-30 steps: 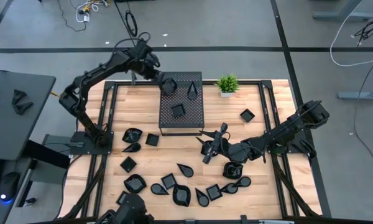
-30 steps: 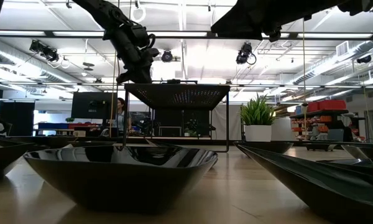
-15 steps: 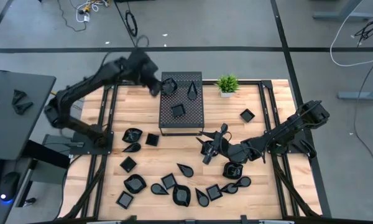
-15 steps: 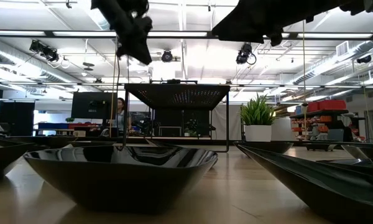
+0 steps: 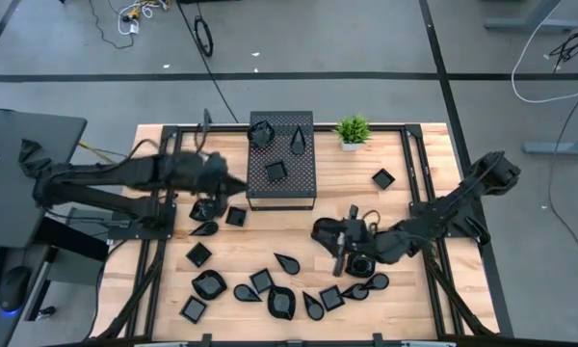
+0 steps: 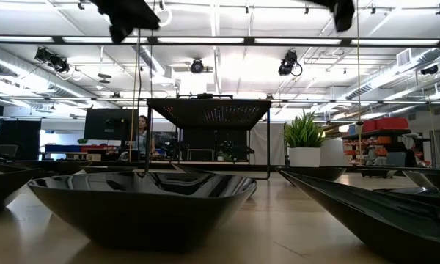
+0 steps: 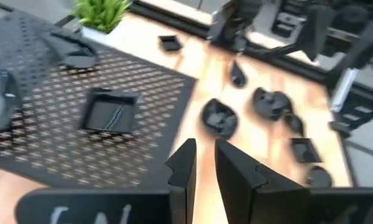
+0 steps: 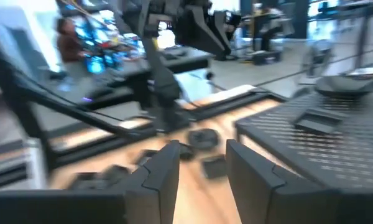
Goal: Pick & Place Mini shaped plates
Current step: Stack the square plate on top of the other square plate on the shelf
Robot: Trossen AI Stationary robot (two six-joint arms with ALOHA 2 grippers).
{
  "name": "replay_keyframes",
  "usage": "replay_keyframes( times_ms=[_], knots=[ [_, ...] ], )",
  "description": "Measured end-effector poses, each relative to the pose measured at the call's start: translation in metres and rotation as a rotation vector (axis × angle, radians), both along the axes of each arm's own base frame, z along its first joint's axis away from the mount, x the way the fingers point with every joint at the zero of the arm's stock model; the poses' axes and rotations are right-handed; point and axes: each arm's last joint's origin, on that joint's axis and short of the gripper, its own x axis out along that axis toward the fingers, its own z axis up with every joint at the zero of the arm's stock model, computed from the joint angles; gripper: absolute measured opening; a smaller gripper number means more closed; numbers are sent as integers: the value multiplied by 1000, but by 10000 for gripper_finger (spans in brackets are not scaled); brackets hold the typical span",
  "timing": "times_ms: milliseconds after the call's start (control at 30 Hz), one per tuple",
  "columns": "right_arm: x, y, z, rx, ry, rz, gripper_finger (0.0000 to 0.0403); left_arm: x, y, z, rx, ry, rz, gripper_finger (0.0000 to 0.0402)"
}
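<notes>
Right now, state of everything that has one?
Left tool: empty, narrow gap, above the table beside the box.
Right tool: open, empty.
Large black perforated box: three small glossy black plates on top.
Small green potted plant: upright.

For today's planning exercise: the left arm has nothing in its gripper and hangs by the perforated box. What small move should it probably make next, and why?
Probably lower the left gripper toward the rounded mini plate just below it on the table. Its fingers hold nothing, three plates already sit on the perforated box, and many more lie on the wood. The right gripper hovers over its own cluster.
</notes>
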Motion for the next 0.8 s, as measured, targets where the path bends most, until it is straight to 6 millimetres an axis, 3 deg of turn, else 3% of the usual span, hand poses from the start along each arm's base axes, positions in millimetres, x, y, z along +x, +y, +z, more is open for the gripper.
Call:
replay_keyframes(
  times_ms=[267,433,533,800],
  knots=[
    [-29,31,7,14,-7,72,111,-16,-56,4,8,-71,-36,61],
    [-32,32,-1,57,37,34,95,-19,-80,2,26,-105,-2,61],
    [-27,22,-15,132,131,61,86,-18,-92,-2,58,-94,2,61],
    [-12,-29,-49,365,554,112,71,-2,-110,-23,108,-12,1,61]
  ],
)
